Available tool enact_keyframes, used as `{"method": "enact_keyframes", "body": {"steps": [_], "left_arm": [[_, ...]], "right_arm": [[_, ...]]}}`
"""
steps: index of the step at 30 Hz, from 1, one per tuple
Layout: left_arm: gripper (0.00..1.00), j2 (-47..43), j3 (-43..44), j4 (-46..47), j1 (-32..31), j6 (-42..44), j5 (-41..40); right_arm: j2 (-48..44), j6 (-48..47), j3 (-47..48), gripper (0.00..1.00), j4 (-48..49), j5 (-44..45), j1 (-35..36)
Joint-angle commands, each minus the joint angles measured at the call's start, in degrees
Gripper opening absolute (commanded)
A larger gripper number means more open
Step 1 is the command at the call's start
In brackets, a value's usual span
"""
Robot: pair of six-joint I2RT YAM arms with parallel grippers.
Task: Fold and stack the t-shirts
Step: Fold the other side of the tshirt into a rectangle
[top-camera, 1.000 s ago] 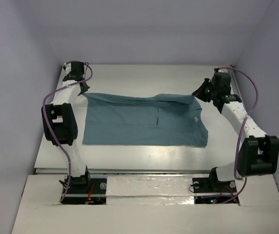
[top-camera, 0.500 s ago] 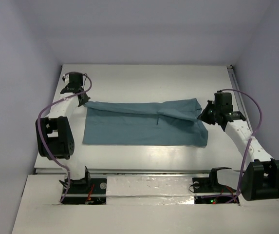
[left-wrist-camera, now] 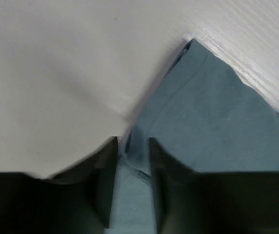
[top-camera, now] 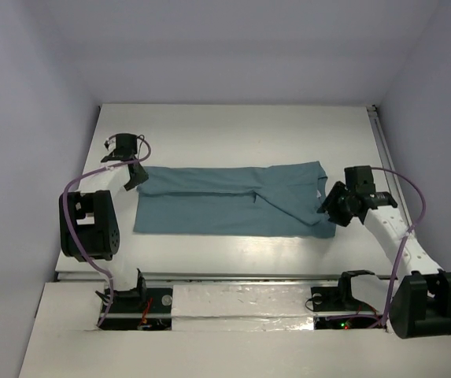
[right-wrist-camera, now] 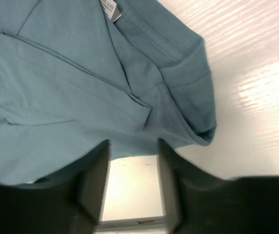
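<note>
Teal-blue t-shirt [top-camera: 233, 203], folded into a long band, lies flat on the white table [top-camera: 233, 130], with bare room before its near edge and beyond its far edge. The right gripper [top-camera: 327, 209] is at its near right corner, fingers parted, holding nothing. The left gripper [top-camera: 134, 180] is at its far left corner, its 2 fingers narrowly apart with cloth between them; whether they pinch it I cannot tell.

A white counter [top-camera: 233, 130] with faint grain sits enclosed by a plain, pale lavender back wall [top-camera: 233, 47] and matching side walls. Soft, even light puts a glossy sheen on the white front ledge [top-camera: 241, 305].
</note>
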Motion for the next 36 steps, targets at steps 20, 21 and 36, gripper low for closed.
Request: {"method": "enact_keyframes", "body": {"steps": [20,21,36], "left_arm": [[0.46,-4.9,-2.69,1.94,-0.97,-0.85,1.95],[0.46,-4.63,-2.87,2.11,-0.97,-0.85,2.3],[0.42,-4.36,-5.16,4.05,-0.97,-0.85,3.53]], "right_arm": [[36.25,-10.66,26.46,0.49,20.7,-9.9,7.85],[37.4,-10.93,27.25,0.49,20.52,-9.99,7.85],[42.69,-10.84,29.98,0.3,17.01,-6.66,13.03]]}}
